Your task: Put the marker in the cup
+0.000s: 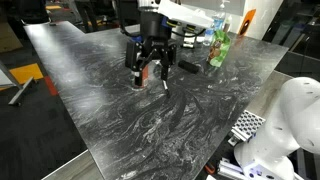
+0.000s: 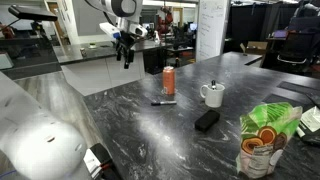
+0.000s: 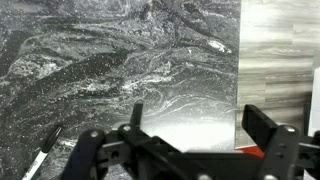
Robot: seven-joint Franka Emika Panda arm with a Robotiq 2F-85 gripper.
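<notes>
The marker (image 2: 162, 101) is a slim dark stick lying flat on the marbled table, just in front of the orange can. It also shows at the lower left of the wrist view (image 3: 40, 160). The cup (image 2: 212, 94) is a white mug with a side handle, standing upright to the right of the can. My gripper (image 2: 125, 58) is open and empty, well above the table and away from both. It also shows in the wrist view (image 3: 200, 125) and in an exterior view (image 1: 152, 76), where it covers the cup.
An orange-red can (image 2: 169, 82) stands beside the marker. A flat black block (image 2: 206, 120) lies near the cup and shows again in an exterior view (image 1: 188, 67). A green snack bag (image 1: 218, 45) stands near the table's edge. The table (image 1: 130, 120) is dark marbled stone.
</notes>
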